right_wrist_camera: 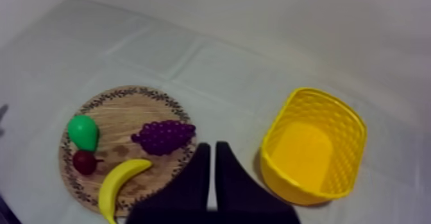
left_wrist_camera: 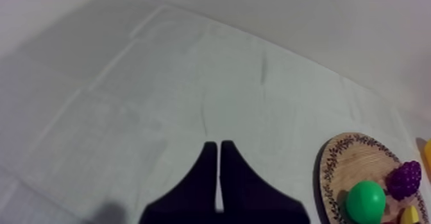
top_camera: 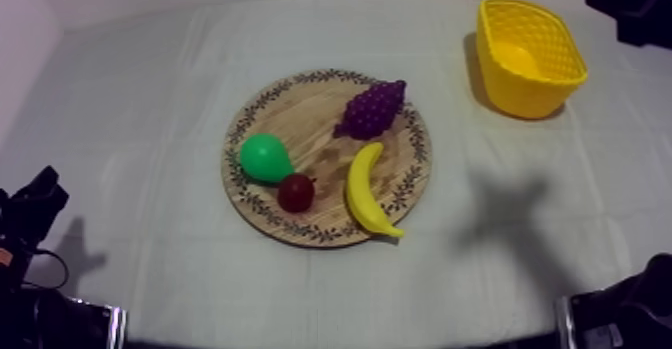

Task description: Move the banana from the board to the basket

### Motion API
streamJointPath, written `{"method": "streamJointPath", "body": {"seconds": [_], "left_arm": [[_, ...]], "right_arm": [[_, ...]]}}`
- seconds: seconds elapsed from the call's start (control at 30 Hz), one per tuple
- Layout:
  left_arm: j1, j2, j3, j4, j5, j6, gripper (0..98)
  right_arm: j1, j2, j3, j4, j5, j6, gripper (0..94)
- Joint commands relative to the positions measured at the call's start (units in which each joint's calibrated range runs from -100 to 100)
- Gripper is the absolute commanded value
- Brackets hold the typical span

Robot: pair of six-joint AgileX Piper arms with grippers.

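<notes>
The banana (top_camera: 370, 191) lies on the round wooden board (top_camera: 300, 123), at the board's right side, with one tip at the near rim. The board sits in the middle of the table (top_camera: 140, 103). A bunch of grapes (top_camera: 372, 108) is at the far side of the board. A green pear (top_camera: 264, 158) is at its left. A small red fruit (top_camera: 296, 192) sits just beside the pear, between the pear and the banana. The yellow basket (top_camera: 497, 73) stands far back at the right, well apart from the board. The left gripper (left_wrist_camera: 217, 143) has its two black fingers close together, holding nothing, over the cloth left of the board. The right gripper (right_wrist_camera: 212, 145) also has its fingers pressed together, holding nothing, high over the right side of the table.
</notes>
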Motion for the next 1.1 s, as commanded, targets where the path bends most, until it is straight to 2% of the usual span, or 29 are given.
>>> {"method": "streamJointPath", "body": {"seconds": [0.0, 0.2, 0.7, 0.87, 1.07], "left_arm": [[0.0, 0.0, 0.0, 0.03, 0.0, 0.0, 0.1], [0.0, 0.0, 0.0, 0.03, 0.0, 0.0, 0.1], [0.0, 0.0, 0.0, 0.03, 0.0, 0.0, 0.1], [0.0, 0.0, 0.0, 0.03, 0.0, 0.0, 0.1], [0.0, 0.0, 0.0, 0.03, 0.0, 0.0, 0.1]], "right_arm": [[-2.2, 2.6, -3.1, 1.2, 2.3, -3.4, 0.3], [-5.7, 7.8, -9.1, 2.3, 8.4, -7.5, 0.5], [-16.9, 19.6, -20.9, 8.0, 25.8, -14.1, 0.4], [-20.0, 23.7, -22.2, 9.8, 29.7, -17.4, 0.4], [-21.3, 28.3, -23.8, 10.5, 31.7, -20.6, 0.3]]}}
